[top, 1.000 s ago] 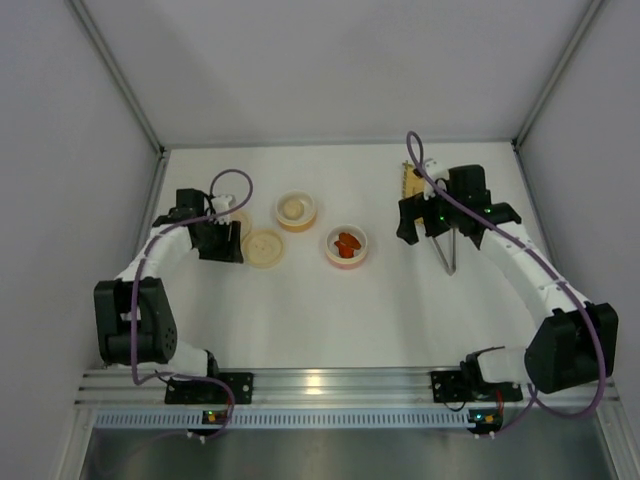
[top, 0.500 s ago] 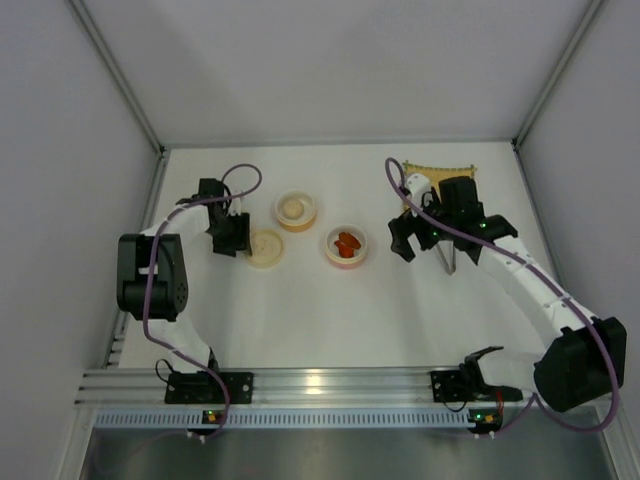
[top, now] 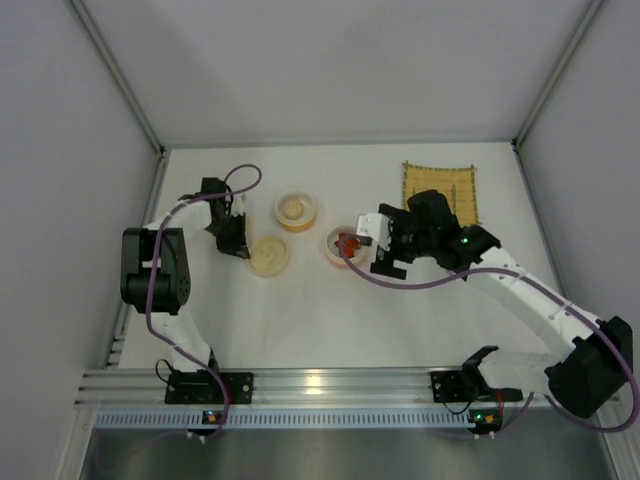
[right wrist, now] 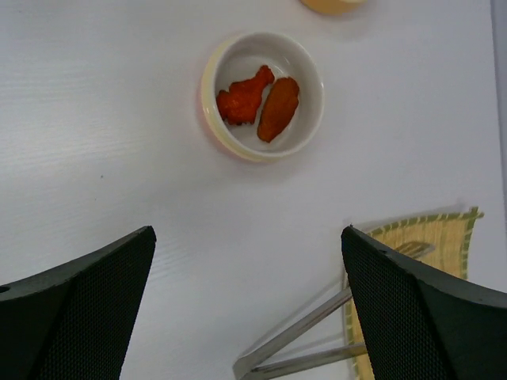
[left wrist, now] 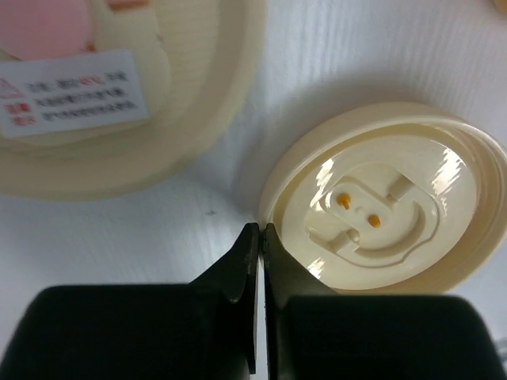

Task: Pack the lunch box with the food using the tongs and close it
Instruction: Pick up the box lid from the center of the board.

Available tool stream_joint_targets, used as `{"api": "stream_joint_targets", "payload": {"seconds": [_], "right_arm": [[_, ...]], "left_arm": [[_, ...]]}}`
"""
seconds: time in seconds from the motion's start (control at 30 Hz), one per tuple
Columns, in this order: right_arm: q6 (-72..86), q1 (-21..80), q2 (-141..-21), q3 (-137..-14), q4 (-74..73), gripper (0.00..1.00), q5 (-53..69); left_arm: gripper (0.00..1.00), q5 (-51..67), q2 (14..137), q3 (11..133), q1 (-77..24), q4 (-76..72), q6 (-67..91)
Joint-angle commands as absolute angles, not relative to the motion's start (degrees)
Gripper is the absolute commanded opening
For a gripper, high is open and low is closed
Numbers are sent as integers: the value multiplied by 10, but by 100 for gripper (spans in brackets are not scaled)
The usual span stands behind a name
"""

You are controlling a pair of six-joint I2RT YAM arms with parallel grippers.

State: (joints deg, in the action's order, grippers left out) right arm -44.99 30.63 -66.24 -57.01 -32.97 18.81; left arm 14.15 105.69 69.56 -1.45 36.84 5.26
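The round orange lunch box (top: pixel 312 213) stands at the back centre, and a pale cream lump of food (top: pixel 292 208) lies inside it. Its cream lid (top: pixel 268 254) rests on the table to the front left. My left gripper (left wrist: pixel 260 229) is shut on the lid's (left wrist: pixel 380 206) near rim. Red-orange food pieces (right wrist: pixel 257 99) lie in a small white bowl (right wrist: pixel 214 119). My right gripper (right wrist: pixel 247 233) hangs open above the table just short of that bowl, holding nothing. The metal tongs (right wrist: pixel 305 340) lie below it, partly on the mat; in the top view they are partly hidden.
A yellow bamboo mat (top: pixel 441 190) lies at the back right. The labelled side of the lunch box (left wrist: pixel 71 95) is close behind the lid. White walls enclose the table on three sides.
My right arm has swung left, from over the tongs and mat to beside the food bowl. My left gripper has shut on the lid's rim, and the lid has shifted slightly.
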Motion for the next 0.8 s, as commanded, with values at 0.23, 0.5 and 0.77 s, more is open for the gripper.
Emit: {"api": "stream_joint_targets", "payload": {"seconds": [0.23, 0.5, 0.77], "right_arm": [[-658, 468, -768, -649, -286, 97, 121], [-804, 526, -715, -605, -225, 91, 186], [-859, 604, -785, -658, -265, 90, 186]], "left_arm": [[0, 342, 997, 736, -16, 559, -46], [0, 381, 963, 721, -21, 628, -81], [0, 393, 942, 719, -48, 659, -119]]}}
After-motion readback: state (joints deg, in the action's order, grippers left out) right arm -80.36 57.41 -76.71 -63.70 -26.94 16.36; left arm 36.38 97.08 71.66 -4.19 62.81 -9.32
